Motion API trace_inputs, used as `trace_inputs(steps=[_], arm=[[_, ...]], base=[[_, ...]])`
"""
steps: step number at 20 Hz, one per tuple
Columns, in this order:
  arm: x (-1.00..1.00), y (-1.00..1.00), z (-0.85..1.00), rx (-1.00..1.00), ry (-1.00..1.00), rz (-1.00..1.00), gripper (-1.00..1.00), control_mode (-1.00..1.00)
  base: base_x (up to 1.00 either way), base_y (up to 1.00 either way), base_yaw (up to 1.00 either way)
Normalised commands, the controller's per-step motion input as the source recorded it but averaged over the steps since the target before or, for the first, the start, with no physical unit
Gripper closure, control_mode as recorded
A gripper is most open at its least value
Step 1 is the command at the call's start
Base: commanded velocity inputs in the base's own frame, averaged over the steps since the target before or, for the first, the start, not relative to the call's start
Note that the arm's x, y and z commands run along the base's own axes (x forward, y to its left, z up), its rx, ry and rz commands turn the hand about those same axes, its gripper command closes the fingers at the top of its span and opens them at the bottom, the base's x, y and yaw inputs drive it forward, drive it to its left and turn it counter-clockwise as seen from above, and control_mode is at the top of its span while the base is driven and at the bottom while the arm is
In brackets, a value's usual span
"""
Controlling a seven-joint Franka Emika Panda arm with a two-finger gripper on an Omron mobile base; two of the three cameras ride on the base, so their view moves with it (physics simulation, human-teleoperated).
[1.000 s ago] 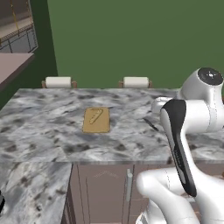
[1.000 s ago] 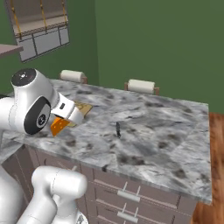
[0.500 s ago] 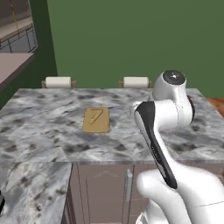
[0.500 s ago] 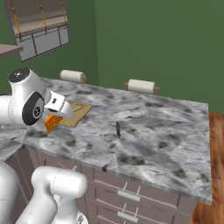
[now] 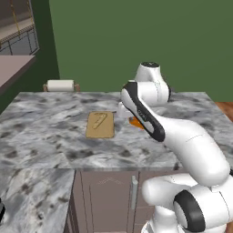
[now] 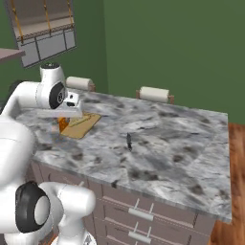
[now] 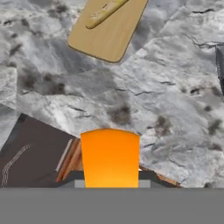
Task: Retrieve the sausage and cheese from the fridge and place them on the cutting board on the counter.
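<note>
My gripper [image 5: 132,120] hangs well above the marbled counter [image 5: 45,136], shut on the bright orange cheese [image 5: 135,122]. The cheese [image 7: 110,157] fills the bottom of the hand view, and it also shows under the hand [image 6: 64,117] as an orange patch [image 6: 62,124]. The tan cutting board [image 5: 100,125] lies flat a short way left of the gripper. On the board [image 7: 109,30] lies the thin sausage [image 7: 105,12], seen as a pale link [image 5: 103,119]. The board [image 6: 81,125] is still a short way from the hand. The fridge is out of view.
Paper towel rolls [image 6: 79,83] [image 6: 154,93] stand at the back of the counter, one also seen at the far left [image 5: 60,85]. A small dark object [image 6: 128,140] stands mid-counter. Brown drawers [image 6: 139,215] sit below the front edge. A green wall rises behind.
The arm has swung left across the counter with the cheese, from the right side toward the cutting board. The board and sausage have not moved.
</note>
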Motion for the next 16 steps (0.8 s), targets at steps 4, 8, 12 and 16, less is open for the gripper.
trace_inputs(steps=[4, 8, 12, 16], arm=[[1.0, 0.5, -0.22, -0.03, 0.25, 0.23, 1.0, -1.0], [1.0, 0.36, -0.23, -0.04, 0.11, 0.11, 1.0, -1.0], [1.0, 0.08, -0.2, 0.0, 0.0, 0.11, 1.0, -1.0], [0.98, 0.0, -0.31, 0.0, 0.0, 0.09, 1.0, -1.0]], base=[[0.0, 0.0, 0.0], [0.0, 0.0, 0.0], [0.0, 0.0, 0.0], [0.0, 0.0, 0.0]])
